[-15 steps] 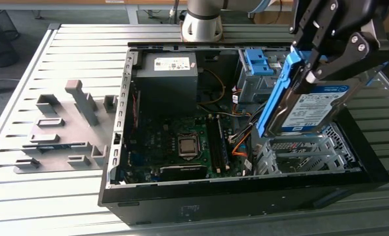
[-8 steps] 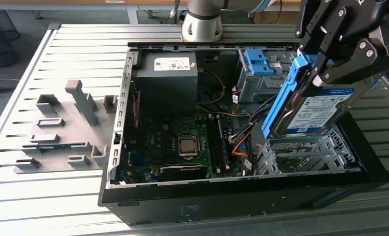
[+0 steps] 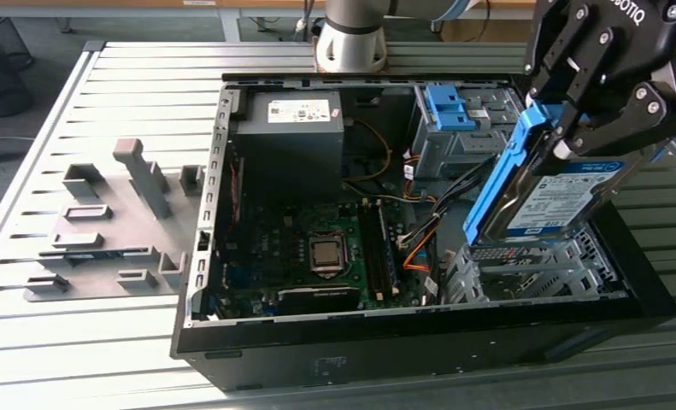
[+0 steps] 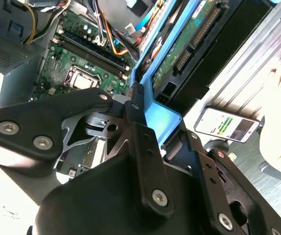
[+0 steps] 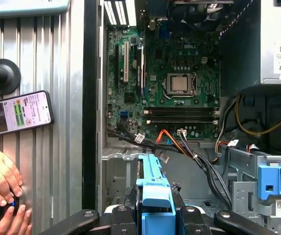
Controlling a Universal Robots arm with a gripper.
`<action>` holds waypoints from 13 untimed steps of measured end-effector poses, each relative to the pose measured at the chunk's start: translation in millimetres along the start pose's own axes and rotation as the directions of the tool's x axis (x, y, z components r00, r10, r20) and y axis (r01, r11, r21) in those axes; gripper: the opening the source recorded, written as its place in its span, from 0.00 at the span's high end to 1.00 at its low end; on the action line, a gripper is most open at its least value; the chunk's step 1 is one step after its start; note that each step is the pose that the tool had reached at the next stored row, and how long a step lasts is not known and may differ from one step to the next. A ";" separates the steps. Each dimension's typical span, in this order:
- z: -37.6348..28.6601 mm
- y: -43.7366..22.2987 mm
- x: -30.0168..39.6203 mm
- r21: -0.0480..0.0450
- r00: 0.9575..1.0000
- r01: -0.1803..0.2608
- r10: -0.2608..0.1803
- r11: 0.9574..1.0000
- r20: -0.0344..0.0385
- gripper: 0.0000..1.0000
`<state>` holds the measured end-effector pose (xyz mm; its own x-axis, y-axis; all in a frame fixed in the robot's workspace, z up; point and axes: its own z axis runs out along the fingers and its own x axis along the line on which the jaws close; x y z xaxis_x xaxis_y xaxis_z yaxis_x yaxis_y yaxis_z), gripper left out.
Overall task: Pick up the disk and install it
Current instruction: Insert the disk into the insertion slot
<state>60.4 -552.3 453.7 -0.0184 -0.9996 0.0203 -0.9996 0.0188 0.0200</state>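
Disk installation, carrying stage. A slatted metal surface (image 3: 109,77) bears an open computer case (image 3: 429,342) lying on its side, with the motherboard (image 3: 303,256) and the grey power supply (image 3: 286,145) exposed. The empty metal drive cage (image 3: 543,269) sits in the corner of the case at the exterior view's right. The hand (image 3: 562,128) is clenched on the upper end of the disk (image 3: 566,201), gripping it across the blue side rails. The disk hangs steeply tilted, clear of the surface, directly above the cage, and its lower edge is close to the cage's rim. By this judgement pickup is done and seating is not: the rails are out of line with the cage's slots, so the tilt is what stands between disk and bay. A bare blue bracket (image 3: 449,107) rests in the bay beyond. Writing: a white-and-blue label (image 3: 555,213) on the disk and a white sticker (image 3: 297,111) on the power supply carry print, not transcribed here. A phone (image 5: 17,113) lies beside the case.
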 end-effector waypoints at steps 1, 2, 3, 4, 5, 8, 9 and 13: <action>4.7 -4.2 1.9 0.000 1.000 0.000 0.000 1.000 0.000 0.64; 5.3 -4.4 2.4 0.000 1.000 0.000 0.000 1.000 0.000 0.64; 5.9 -4.7 3.1 0.000 1.000 -0.001 0.001 1.000 0.000 0.64; 6.6 -4.9 3.9 0.000 1.000 -0.001 0.001 1.000 0.000 0.64; 7.3 -5.2 4.8 0.000 1.000 -0.001 0.001 1.000 0.000 0.64; 8.9 -6.6 5.5 0.000 1.000 -0.001 0.001 1.000 0.000 0.64; 9.3 -7.3 5.5 0.000 1.000 -0.001 0.001 1.000 0.000 0.64; 11.4 -8.8 5.6 0.000 1.000 -0.003 0.003 1.000 0.000 0.64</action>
<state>68.8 -558.3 442.3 -0.0210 -0.9996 0.0203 -0.9996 0.0214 0.0200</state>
